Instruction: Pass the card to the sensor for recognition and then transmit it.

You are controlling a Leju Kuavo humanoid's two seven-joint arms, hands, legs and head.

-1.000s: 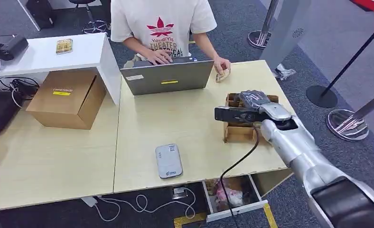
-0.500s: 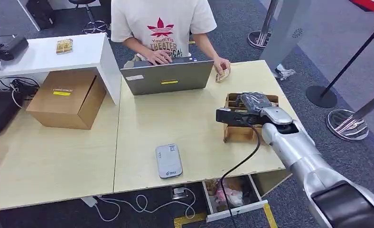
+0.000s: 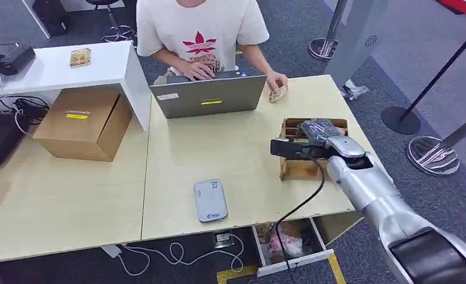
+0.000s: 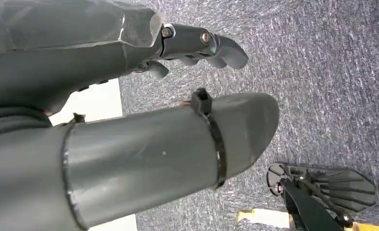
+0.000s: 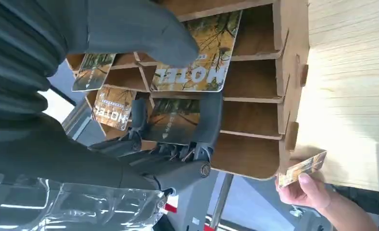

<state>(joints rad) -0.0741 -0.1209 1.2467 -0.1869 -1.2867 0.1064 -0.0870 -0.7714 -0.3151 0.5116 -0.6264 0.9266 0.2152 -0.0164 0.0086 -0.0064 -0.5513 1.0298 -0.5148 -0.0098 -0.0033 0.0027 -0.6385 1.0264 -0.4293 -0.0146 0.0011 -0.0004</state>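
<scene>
the right hand [image 5: 144, 96] has its thumb on the face of a card [image 5: 197, 53] printed "hotel" and its dark fingers [image 5: 211, 120] behind it, so the card is pinched between them, above the slots of the wooden card rack [image 5: 284, 72] (more cards stand in the slots under the fingers). in the head view that hand [image 3: 316, 133] sits over the card rack [image 3: 295, 168] at about 3 o'clock on the light wood table [image 3: 230, 154], the silver arm running off toward 5 o'clock. a grey sensor [image 3: 210, 200] lies flat near the table's front edge at about 6 o'clock, well apart from the rack. at 12 o'clock a person [image 3: 198, 29] sits behind a laptop [image 3: 210, 97], with one hand [image 3: 276, 81] holding another card just beyond the rack. a cardboard box [image 3: 86, 121] stands at 9 o'clock. the left hand [image 4: 197, 48] hangs over grey carpet, fingers curled loosely and apart, holding nothing.
</scene>
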